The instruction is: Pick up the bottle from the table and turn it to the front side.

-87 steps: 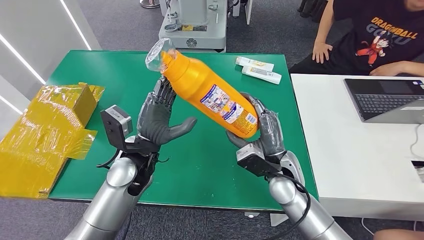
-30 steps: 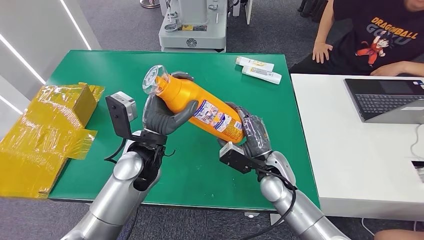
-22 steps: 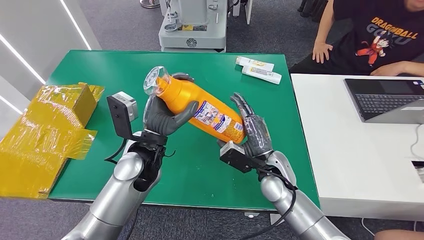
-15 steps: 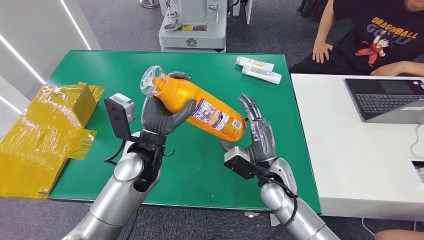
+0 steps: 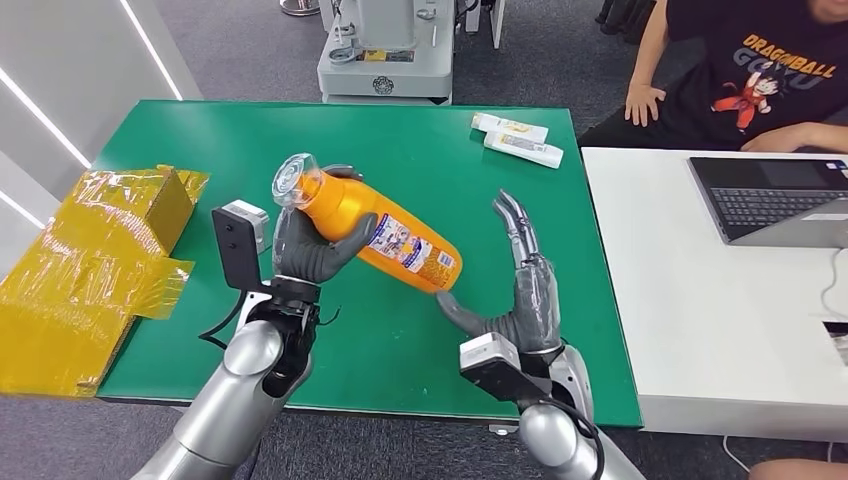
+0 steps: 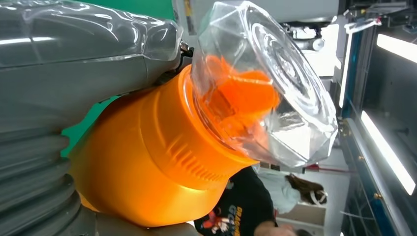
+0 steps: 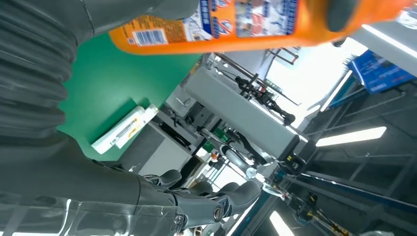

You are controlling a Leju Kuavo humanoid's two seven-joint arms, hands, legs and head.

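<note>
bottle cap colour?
Clear cap over an orange nozzle, on the orange bottle; best in left wrist view.

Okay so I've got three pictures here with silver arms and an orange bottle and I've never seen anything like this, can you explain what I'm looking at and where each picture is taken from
This is a humanoid robot with two silver arms. The wide picture is from its head, looking down at a green table. The other two come from cameras at its wrists, so they look turned.

Its left hand holds an orange bottle near the neck, tilted above the table, with a clear cap at the raised end. Its right hand is open beside the bottle's base, not touching.

On the table lie yellow crinkled wrapping and two white tubes. A person sits by a laptop.
</note>
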